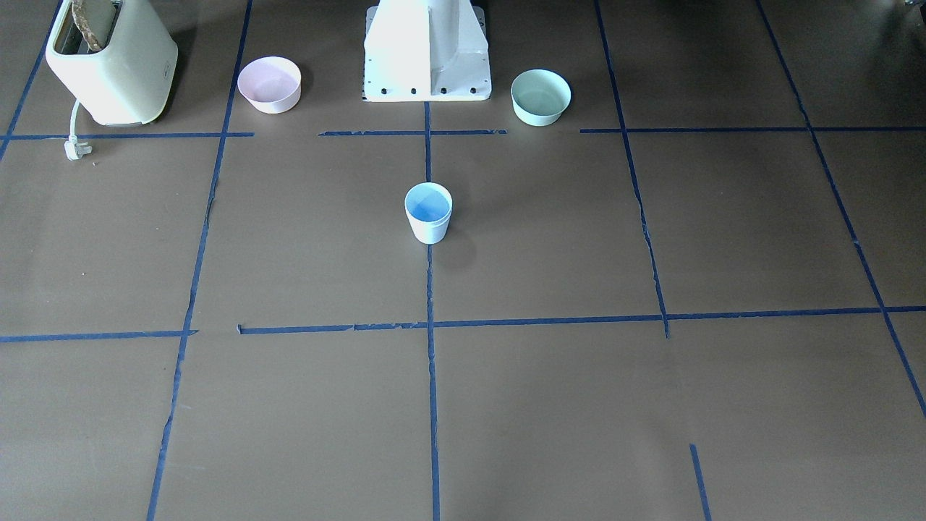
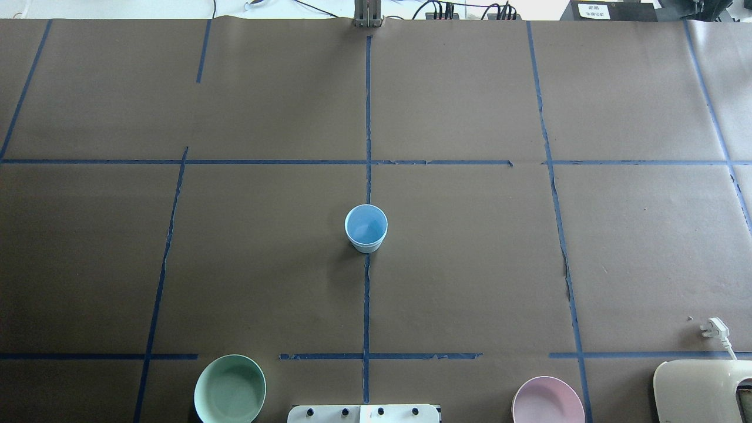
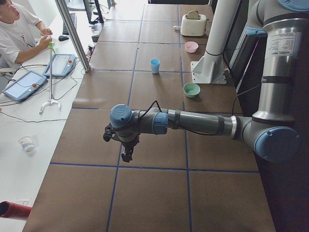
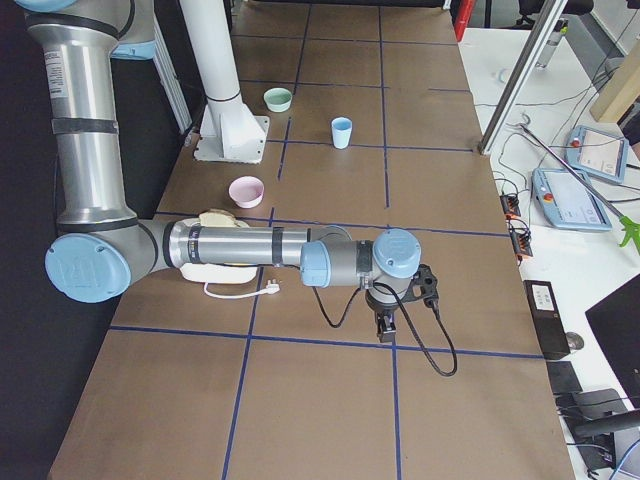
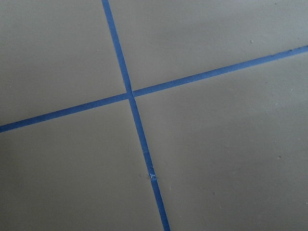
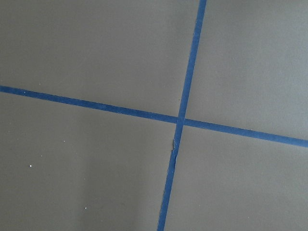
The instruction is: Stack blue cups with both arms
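Observation:
A pale blue cup [image 1: 428,212] stands upright on the centre tape line of the table; it also shows in the overhead view [image 2: 366,228], the left side view [image 3: 154,65] and the right side view [image 4: 342,132]. Only one cup shape shows; I cannot tell whether a second cup sits nested inside it. My left gripper [image 3: 126,154] hangs over the table's left end, far from the cup. My right gripper [image 4: 386,330] hangs over the right end, also far away. I cannot tell whether either is open or shut. Both wrist views show only brown table and blue tape.
A pink bowl [image 1: 269,85] and a mint-green bowl [image 1: 540,97] flank the white pedestal [image 1: 427,54]. A cream toaster [image 1: 112,61] with its plug [image 1: 74,150] sits beyond the pink bowl. A person [image 3: 17,34] sits past the table's far edge.

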`<state>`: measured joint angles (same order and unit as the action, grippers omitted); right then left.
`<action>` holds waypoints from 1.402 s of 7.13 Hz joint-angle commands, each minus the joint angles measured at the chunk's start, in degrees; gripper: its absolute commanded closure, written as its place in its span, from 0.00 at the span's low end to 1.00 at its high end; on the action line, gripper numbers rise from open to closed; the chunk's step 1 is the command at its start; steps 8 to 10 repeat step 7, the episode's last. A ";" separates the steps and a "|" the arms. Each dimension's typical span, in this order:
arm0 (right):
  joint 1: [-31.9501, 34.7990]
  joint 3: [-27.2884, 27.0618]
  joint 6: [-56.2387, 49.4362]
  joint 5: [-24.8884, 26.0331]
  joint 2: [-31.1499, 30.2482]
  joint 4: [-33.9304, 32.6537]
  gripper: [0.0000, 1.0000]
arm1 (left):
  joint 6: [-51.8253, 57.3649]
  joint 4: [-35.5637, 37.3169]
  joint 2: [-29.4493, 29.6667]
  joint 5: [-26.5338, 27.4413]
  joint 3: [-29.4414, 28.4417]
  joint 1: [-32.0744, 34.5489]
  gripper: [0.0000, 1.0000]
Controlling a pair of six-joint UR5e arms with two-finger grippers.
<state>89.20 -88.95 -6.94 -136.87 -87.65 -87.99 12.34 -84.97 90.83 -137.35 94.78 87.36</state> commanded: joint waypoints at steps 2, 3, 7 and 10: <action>0.01 0.00 0.00 0.46 -0.15 0.10 0.00 | -0.30 0.77 -0.21 2.77 -1.53 0.79 0.00; 0.01 0.00 0.00 0.46 -0.23 0.10 0.00 | -0.30 2.69 -0.13 3.31 -1.62 2.19 0.00; -0.08 0.36 0.09 -0.06 -0.24 0.45 0.00 | 0.05 2.97 0.58 3.23 -0.92 2.73 0.00; -0.08 0.36 0.09 -0.06 -0.24 0.45 0.00 | 0.05 2.97 0.58 3.23 -0.92 2.73 0.00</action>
